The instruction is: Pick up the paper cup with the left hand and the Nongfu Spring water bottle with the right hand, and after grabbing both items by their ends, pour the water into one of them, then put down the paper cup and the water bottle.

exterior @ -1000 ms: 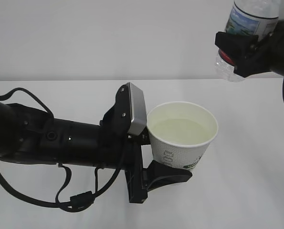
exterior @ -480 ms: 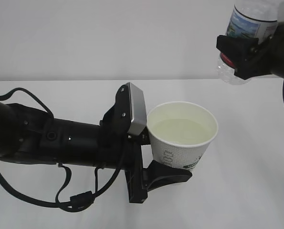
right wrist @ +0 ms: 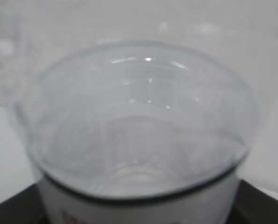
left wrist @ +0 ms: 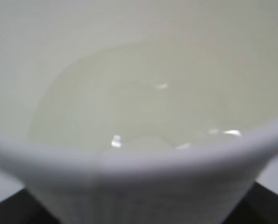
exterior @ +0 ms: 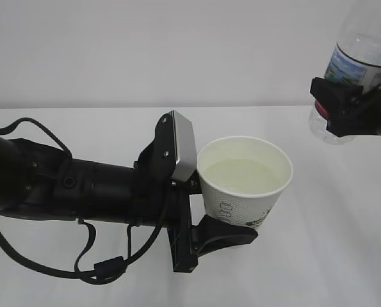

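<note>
I have the paper cup (exterior: 244, 182) clamped in my left gripper (exterior: 206, 211), upright and lifted over the white tabletop (exterior: 81, 128) near the middle of the scene. One dark finger (exterior: 225, 236) curls round the cup's near lower side; the other side of the grip is hidden behind the cup and the wrist camera housing (exterior: 180, 147). The water (exterior: 241, 176) sits pale and level inside — the left wrist view shows the same surface (left wrist: 143, 107) close up, with small glints on it, behind the blurred rolled rim.

My right gripper (exterior: 344, 115) is at the far right edge, higher than the cup and well apart from it. Its black jaws are clamped across the Nongfu Spring water bottle (exterior: 360, 57) at the label; the bottle leans, its clear body rising up and right out of view, its clear base hanging below the jaws on the left side. The right wrist view is blurred — I see only the bottle's clear rounded body (right wrist: 139, 126) filling it.

Between cup and bottle the tabletop is bare white.
</note>
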You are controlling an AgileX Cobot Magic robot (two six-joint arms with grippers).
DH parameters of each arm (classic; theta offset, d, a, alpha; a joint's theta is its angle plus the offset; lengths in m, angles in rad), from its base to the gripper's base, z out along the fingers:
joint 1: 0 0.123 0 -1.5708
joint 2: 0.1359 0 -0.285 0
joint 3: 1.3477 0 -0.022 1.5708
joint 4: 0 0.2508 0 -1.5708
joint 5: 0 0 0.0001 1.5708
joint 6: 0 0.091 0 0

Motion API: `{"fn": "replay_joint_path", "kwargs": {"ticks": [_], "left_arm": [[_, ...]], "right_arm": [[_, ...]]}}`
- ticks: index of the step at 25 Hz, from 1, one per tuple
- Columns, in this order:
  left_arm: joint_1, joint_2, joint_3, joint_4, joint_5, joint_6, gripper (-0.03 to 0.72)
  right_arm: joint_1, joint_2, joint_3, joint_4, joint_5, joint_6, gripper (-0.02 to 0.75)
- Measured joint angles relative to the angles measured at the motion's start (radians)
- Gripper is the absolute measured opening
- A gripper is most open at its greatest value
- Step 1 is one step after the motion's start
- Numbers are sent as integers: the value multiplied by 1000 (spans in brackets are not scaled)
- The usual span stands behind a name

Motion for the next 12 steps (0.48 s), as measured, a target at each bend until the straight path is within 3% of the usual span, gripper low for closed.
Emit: {"fn": "replay_joint_path", "kwargs": {"ticks": [12], "left_arm": [[0, 0, 0, 0, 0, 0, 534]], "right_arm": [[0, -4, 173, 227, -100, -135, 465]]}}
